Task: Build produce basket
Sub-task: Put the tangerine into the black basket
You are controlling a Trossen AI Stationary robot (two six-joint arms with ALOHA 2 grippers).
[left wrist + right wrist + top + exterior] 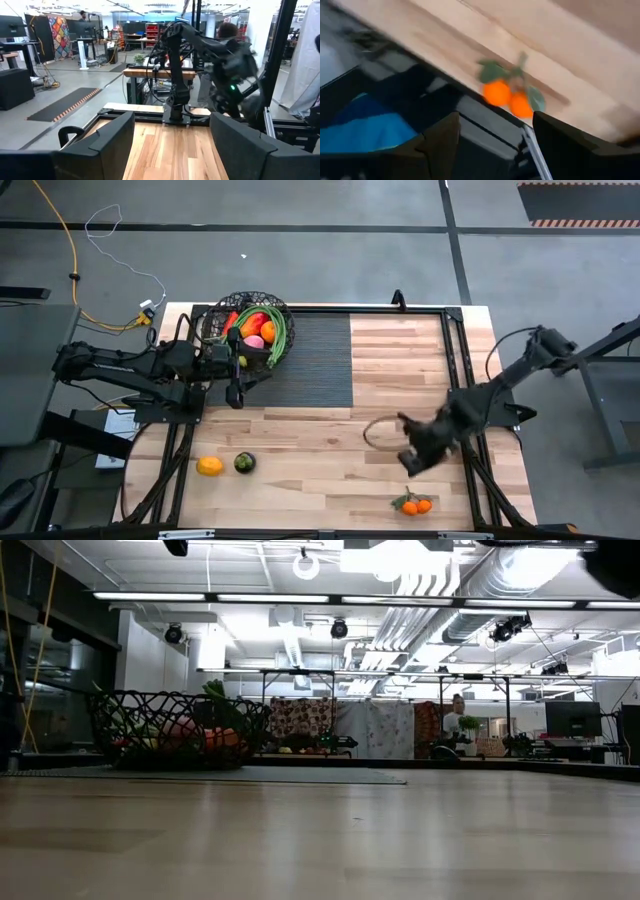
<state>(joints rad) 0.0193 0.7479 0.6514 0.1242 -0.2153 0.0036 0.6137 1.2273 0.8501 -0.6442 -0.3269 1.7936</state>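
Right gripper [492, 145] open above leafy oranges [509, 97], unseen from low view.

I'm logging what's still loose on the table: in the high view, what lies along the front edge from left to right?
Orange fruit → dark green fruit → pair of leafy oranges, with the right end effector just above them.

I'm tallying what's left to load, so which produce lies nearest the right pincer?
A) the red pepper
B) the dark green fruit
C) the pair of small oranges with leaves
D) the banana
C: in the high view the leafy pair of small oranges lies on the table just below the empty, open right pincer, and the right wrist view looks at them.
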